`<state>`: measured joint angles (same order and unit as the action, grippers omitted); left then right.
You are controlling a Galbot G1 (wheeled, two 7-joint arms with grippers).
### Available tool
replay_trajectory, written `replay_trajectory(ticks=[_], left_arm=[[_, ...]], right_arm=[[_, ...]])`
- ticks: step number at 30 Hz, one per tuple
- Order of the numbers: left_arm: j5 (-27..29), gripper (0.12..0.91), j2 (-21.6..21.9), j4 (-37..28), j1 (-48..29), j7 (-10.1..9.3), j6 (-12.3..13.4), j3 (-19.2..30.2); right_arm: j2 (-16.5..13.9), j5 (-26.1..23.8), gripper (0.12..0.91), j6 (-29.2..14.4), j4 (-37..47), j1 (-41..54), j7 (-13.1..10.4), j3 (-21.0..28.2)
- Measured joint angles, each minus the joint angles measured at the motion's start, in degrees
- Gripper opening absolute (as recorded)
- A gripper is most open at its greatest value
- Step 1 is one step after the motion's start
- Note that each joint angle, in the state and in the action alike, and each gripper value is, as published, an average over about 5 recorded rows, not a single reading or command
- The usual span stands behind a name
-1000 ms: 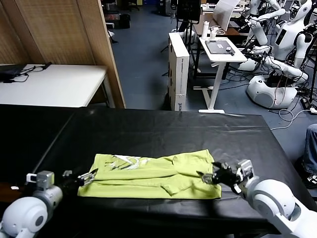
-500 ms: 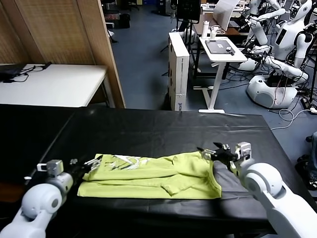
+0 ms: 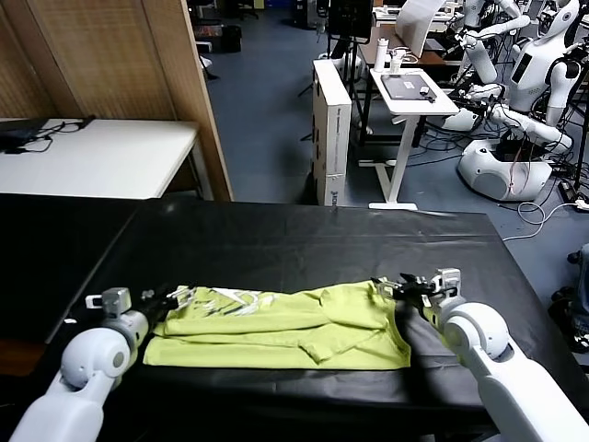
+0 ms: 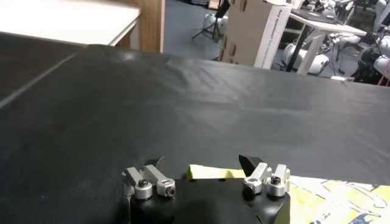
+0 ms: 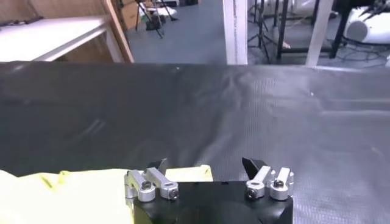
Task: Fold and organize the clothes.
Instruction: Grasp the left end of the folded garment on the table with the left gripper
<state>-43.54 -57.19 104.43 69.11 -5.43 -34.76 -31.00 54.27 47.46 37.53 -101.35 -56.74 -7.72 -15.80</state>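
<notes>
The clothes are one lime T-shirt (image 3: 285, 324), lying folded in a long flat band across the near part of the black table (image 3: 304, 241), with a white print near its left end. My left gripper (image 3: 175, 297) hovers open at the shirt's far left corner. In the left wrist view the shirt's corner (image 4: 210, 173) lies just under the open left gripper (image 4: 202, 163), which holds nothing. My right gripper (image 3: 398, 287) stands open at the far right corner. In the right wrist view the shirt's edge (image 5: 189, 173) lies below the empty right gripper (image 5: 206, 164).
A white table (image 3: 92, 157) and a wooden panel (image 3: 138, 83) stand at the back left. Beyond the black table's far edge are a tall white carton (image 3: 331, 129), a white stand desk (image 3: 414, 92) and other robots (image 3: 525, 83).
Both grippers have moved away from me, from about the middle of the shirt's ends to the far corners. The shirt lies as before.
</notes>
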Motion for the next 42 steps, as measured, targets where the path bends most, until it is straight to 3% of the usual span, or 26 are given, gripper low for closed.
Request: replay_trajectory(ticks=[5, 8, 11, 16, 19, 22, 26, 36, 39, 42], left_arm=[[-0.07, 0.907, -0.07, -0.64, 0.00, 0.11, 0.07, 0.16], [-0.17, 0.872, -0.13, -0.72, 0.12, 0.16, -0.02, 0.22], [-0.26, 0.733, -0.18, -0.66, 0.31, 0.23, -0.09, 0.27], [-0.29, 0.393, -0.16, -0.23, 1.03, 0.39, 0.05, 0.21], [-0.27, 0.210, -0.07, 0.15, 1.41, 0.48, 0.27, 0.07], [-0.21, 0.147, 0.08, 0.48, 1.65, 0.49, 0.49, -0.13], [-0.10, 0.146, 0.32, 0.71, 2.01, 0.48, 0.60, -0.69], [-0.10, 0.146, 1.26, 0.71, 3.37, 0.58, 1.09, -2.52], [-0.14, 0.148, 1.32, 0.81, 3.40, 0.50, 1.05, -2.60], [0.04, 0.215, 1.27, 1.03, 3.15, 0.32, 1.09, -2.60]], right_arm=[[0.22, -0.06, 0.892, 0.12, 0.27, 0.24, 0.28, 0.46], [0.30, -0.23, 0.780, 0.14, 0.25, 0.20, 0.53, 0.56], [0.32, -0.49, 0.598, 0.12, 0.10, -0.01, 0.72, 0.56], [0.70, -1.36, 0.276, -0.56, -0.32, -0.69, 0.70, 0.26], [1.28, -1.92, 0.159, -1.56, -0.65, -1.31, 0.09, -0.29], [2.17, -2.48, 0.143, -3.04, -0.91, -2.30, -0.96, -1.11], [3.56, -2.98, 0.141, -4.36, -0.97, -3.87, -1.85, -2.17], [4.00, -2.32, 0.155, -4.52, -1.92, -4.77, 0.36, -2.67], [3.08, -2.30, 0.268, -6.42, -2.96, -5.27, 1.77, -3.32], [2.02, -2.43, 0.456, -8.85, -4.18, -6.02, 3.11, -4.07]])
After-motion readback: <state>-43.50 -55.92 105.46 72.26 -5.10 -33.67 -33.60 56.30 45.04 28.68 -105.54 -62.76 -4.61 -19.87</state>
